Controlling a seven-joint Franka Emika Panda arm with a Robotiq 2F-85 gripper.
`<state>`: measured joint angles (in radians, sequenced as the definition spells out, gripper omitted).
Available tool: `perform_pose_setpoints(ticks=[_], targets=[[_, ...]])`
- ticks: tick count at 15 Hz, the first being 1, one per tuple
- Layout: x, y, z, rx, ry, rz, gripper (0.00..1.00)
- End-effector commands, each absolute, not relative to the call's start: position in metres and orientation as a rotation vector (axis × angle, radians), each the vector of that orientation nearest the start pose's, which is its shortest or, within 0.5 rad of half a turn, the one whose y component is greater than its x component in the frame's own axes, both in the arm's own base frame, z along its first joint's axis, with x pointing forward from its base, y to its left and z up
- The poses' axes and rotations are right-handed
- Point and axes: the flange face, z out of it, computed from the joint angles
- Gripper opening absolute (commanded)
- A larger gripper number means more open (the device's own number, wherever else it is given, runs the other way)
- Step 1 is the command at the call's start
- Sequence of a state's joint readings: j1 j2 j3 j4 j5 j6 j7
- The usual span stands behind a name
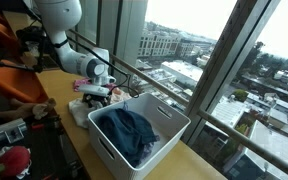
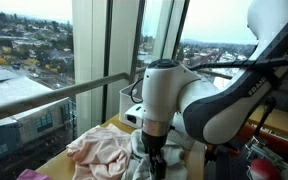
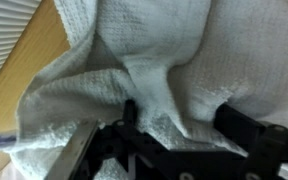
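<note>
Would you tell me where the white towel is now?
In the wrist view the white towel lies under the hand, on the wooden table beside the white bin.

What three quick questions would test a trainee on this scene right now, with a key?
1. Which thing lies in the white bin? A) a blue cloth B) a cardboard box C) a metal pan
2. True or false: in the wrist view the claw stands with its jaws apart, a fold of the white towel between them.
3. Fill in: in an exterior view the white towel lies ____ the bin, not in it.
Key: 1 A; 2 true; 3 beside.
</note>
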<state>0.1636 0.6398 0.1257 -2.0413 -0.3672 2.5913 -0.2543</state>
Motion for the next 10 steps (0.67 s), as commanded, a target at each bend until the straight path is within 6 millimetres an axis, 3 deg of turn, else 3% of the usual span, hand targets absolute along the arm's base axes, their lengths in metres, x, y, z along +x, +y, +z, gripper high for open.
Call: perform_pose_setpoints(ticks=[1,6,8,10], targets=[[0.554,0.168,0.11,-2.929,-1.3,0.141,0.49],[0.551,0.157,0.13,-2.942,-1.23,0.133,0.12],[0.544,0.155,0.151,-2.946,-1.217,0.141,0.01],[0.533,0.152,0.184,-2.965,-1.208,0.137,0.0]])
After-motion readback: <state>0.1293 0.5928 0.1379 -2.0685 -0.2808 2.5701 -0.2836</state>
